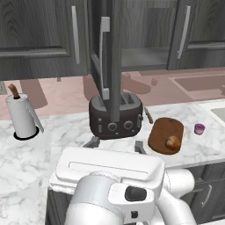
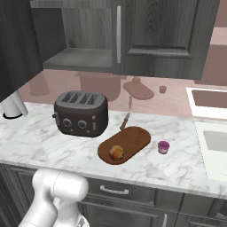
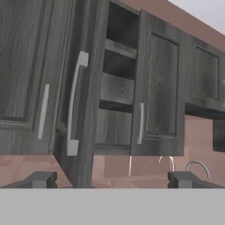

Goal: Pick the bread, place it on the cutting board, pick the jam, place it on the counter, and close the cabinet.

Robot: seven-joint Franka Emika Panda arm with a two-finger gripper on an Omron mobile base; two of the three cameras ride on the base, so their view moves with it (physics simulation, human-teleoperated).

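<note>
Nearest the camera in the hand view, the gripper (image 3: 112, 179) is seen with its fingertips spread wide and nothing between them. To the right of the toaster (image 1: 115, 115), the bread (image 1: 172, 142) sits on the cutting board (image 1: 165, 131), and the jam (image 1: 199, 128) stands on the counter (image 1: 193, 147) further right. Above the toaster, the cabinet (image 3: 165, 88) has one door (image 3: 81, 94) swung out edge-on toward the gripper, its long handle (image 3: 74, 103) vertical. The door is judged to lie ahead, slightly left of the gripper, so it would be pushed sideways to shut.
</note>
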